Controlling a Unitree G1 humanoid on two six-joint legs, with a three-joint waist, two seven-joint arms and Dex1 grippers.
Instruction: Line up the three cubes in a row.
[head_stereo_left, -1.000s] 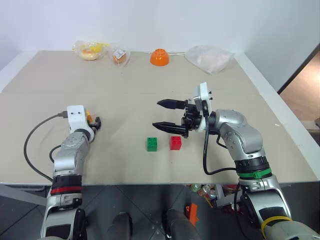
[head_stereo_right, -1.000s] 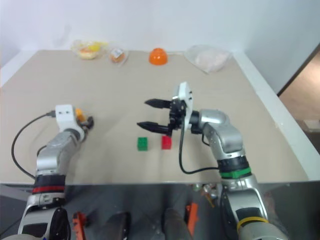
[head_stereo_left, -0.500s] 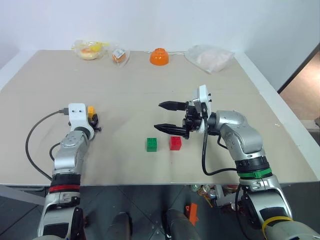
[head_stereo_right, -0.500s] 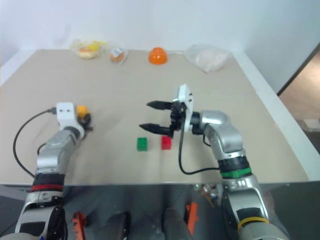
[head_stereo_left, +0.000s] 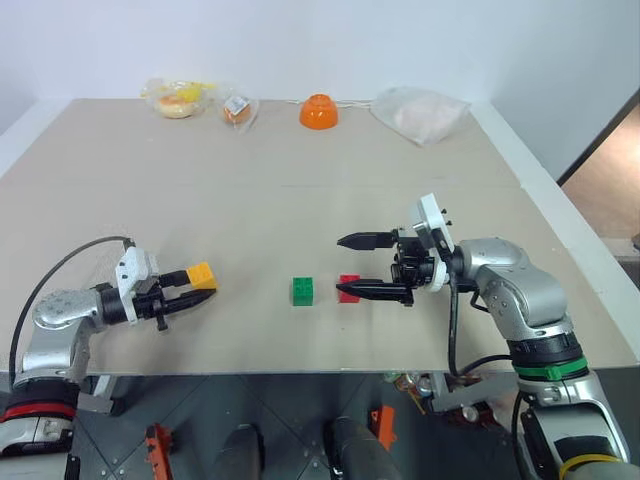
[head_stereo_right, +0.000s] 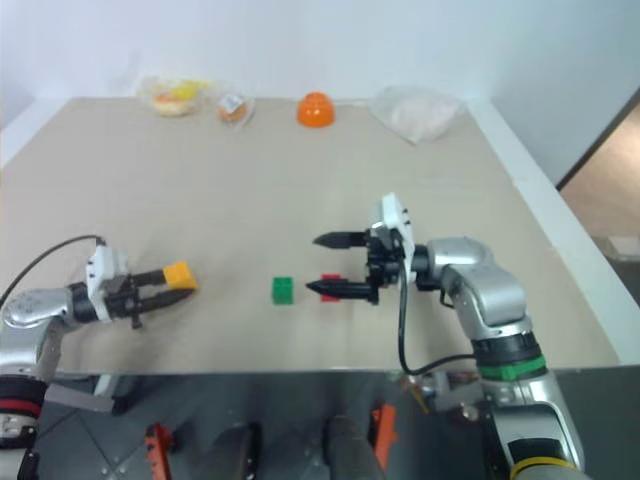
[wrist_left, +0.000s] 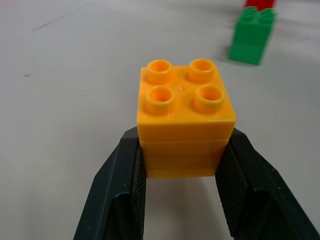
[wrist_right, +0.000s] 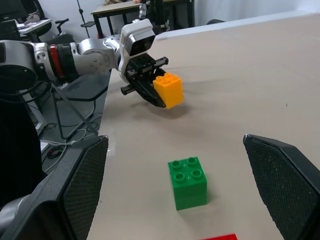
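Observation:
My left gripper (wrist_left: 182, 137) is shut on the yellow-orange cube (head_stereo_left: 202, 273), near the table's front left. It points right toward the others and holds the cube just above the surface. The green cube (head_stereo_left: 304, 290) sits on the table near the front middle. The red cube (head_stereo_left: 349, 283) lies close to its right, about a cube's width away. My right gripper (head_stereo_left: 341, 267) is open and points left. Its lower finger lies across the front of the red cube and its upper finger is behind it. In the right wrist view the green cube (wrist_right: 188, 182) is near and the yellow-orange cube (wrist_right: 168, 90) farther off.
An orange bowl (head_stereo_left: 318, 112) stands at the table's back edge. Beside it lie plastic bags (head_stereo_left: 178, 100) of food and a larger white bag (head_stereo_left: 420, 114). The table's front edge (head_stereo_left: 300, 368) runs just below both grippers. A black cable (head_stereo_left: 60, 268) loops by my left arm.
My left gripper closed on the yellow-orange cube, drew back toward the front edge and swung round to point right. My right gripper moved slightly right and toward the front, staying open.

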